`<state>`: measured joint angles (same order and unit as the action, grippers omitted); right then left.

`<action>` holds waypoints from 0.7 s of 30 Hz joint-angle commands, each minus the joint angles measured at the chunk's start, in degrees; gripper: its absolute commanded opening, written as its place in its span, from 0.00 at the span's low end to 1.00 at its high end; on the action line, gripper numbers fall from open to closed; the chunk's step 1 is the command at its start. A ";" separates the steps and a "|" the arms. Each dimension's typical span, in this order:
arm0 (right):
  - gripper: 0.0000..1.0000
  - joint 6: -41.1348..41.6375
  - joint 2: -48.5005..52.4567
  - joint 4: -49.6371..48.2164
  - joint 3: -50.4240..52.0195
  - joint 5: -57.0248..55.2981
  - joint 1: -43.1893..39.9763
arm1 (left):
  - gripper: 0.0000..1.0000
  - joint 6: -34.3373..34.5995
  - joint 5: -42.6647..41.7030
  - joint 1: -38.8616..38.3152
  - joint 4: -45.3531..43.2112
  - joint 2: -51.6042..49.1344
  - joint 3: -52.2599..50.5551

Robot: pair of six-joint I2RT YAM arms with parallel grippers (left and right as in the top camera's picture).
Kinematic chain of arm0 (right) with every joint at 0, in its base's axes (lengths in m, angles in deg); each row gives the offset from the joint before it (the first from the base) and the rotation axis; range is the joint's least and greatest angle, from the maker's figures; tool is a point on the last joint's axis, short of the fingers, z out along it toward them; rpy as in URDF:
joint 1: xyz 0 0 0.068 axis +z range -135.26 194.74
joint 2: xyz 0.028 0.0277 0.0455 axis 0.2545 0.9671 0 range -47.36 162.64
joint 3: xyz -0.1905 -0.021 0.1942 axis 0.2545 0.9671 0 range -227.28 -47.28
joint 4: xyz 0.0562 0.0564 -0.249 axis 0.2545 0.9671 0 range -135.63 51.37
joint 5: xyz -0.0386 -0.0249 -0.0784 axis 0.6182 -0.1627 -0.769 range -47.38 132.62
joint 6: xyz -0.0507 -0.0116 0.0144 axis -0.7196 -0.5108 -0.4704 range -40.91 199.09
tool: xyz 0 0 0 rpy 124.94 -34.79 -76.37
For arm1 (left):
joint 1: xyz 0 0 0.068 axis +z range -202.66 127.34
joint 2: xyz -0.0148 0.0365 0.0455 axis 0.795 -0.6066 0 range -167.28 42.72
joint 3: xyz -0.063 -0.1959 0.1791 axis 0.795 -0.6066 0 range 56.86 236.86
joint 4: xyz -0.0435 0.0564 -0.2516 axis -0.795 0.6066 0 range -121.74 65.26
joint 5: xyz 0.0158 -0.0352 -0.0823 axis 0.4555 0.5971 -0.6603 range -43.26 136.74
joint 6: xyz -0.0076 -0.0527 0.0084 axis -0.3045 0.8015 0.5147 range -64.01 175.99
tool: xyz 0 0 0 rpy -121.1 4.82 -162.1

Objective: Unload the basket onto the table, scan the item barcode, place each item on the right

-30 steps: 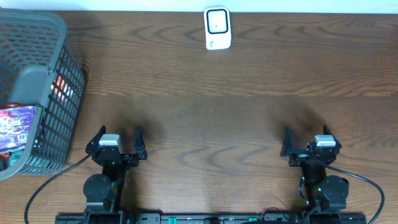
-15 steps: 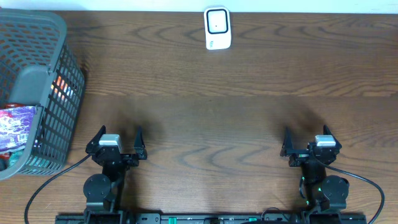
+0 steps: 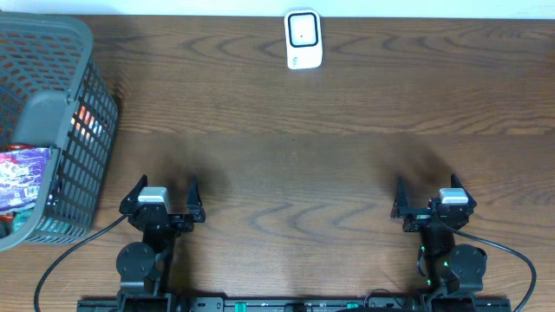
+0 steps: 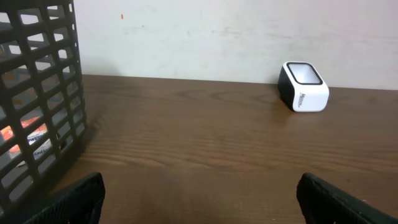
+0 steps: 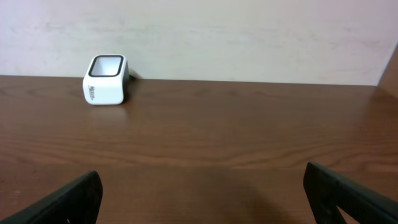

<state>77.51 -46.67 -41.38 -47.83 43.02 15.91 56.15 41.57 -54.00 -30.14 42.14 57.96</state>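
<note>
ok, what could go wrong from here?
1. The packet lies inside the basket; the left gripper, open and empty, could snag the mesh wall reaching in.
2. The scanner stands far across the table; the packet may slip on the way or arrive barcode-down.

Dark wooden table against a pale wall

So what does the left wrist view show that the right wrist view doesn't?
Only the left wrist view: the dark grey plastic lattice basket at the left, something orange glimpsed through its wall, and the left gripper, open. Only the right wrist view: the right gripper, open, and a brownish sliver at the right edge, too little to identify. Both: the white box-shaped scanner with a dark-rimmed window, the brown wooden table and the pale wall.
</note>
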 commanded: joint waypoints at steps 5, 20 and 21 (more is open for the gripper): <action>0.99 -0.63 -0.37 0.02 0.26 0.13 -0.48 | 0.98 0.09 0.04 -0.07 1.88 0.35 -0.87; 0.99 -0.63 -0.37 0.02 0.26 0.13 -0.48 | 0.98 1.62 -10.03 -0.09 -12.44 0.35 -0.87; 0.99 -0.63 -0.37 0.02 0.26 0.13 -0.48 | 0.98 1.62 -11.67 -0.09 -13.84 0.35 -0.87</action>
<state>77.51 -46.67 -41.40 -47.83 43.02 15.91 57.29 36.28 -54.00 -41.13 42.12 57.42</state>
